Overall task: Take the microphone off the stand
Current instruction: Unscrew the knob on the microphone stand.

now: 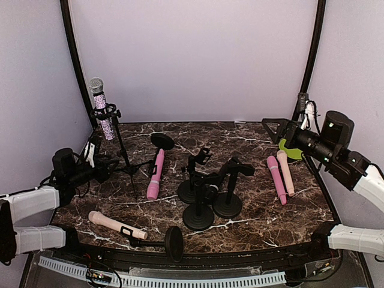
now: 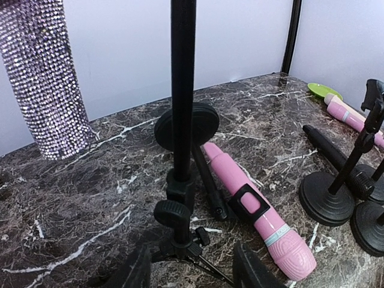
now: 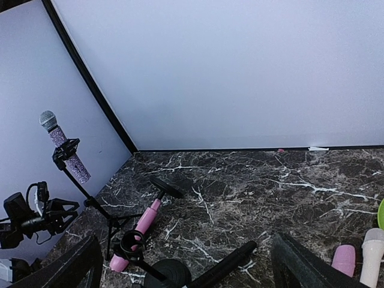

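Pale lilac walls (image 1: 198, 60) close in a dark, white-veined marble tabletop (image 1: 270, 210), which is littered with microphones and short stands. The task's thing, a rhinestone-covered silver-lilac microphone (image 1: 99, 99), sits at about 10 o'clock on the table in the top view, clipped high on a tall black tripod stand (image 1: 122, 147). It is clear of the surface. Its long axis is close to upright but tilted, with the mesh head up toward 11 o'clock and the tail down toward 5 o'clock.

The left gripper (image 2: 192, 273) hovers low at the foot of that stand with its two fingers parted. In the left wrist view the pole rises between and just beyond them, and neither finger appears to touch it. From this gripper the microphone lies up at 12 o'clock, well overhead, so I judge the coming move to be a climb along the pole.

The right gripper (image 3: 189, 264) hangs over the 2 o'clock corner, spread wide and holding nothing, well apart from the stand, so the left arm is plainly the nearer.

A glossy pink microphone (image 1: 155, 174) lies flat just beside the tripod's legs (an obstacle if the stand shifts).
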Motion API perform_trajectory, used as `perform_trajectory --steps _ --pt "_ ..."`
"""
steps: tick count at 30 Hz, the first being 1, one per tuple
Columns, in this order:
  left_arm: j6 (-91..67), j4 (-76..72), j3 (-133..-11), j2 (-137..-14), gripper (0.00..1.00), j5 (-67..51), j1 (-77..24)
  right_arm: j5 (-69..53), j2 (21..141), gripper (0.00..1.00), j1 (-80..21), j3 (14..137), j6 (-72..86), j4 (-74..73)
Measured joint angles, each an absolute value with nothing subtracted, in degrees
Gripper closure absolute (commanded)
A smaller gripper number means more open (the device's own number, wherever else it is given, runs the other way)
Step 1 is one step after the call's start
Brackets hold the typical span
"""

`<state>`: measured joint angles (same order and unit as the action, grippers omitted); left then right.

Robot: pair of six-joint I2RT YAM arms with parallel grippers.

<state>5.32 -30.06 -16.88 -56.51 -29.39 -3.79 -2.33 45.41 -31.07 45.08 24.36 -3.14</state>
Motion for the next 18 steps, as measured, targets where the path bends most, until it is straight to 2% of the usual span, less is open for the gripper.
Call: perform_trajectory --steps 13,18 --pt "9.91 -30.83 -20.69 -63.72 0.63 -30.2 -4.4 -4.08 48.9 0.01 -31.07 45.21 24.16 -3.09" --pt "10.35 -31.0 -21.78 -65.17 0.63 -30.41 -4.4 -4.32 49.56 0.02 -31.07 45.21 24.16 -3.07"
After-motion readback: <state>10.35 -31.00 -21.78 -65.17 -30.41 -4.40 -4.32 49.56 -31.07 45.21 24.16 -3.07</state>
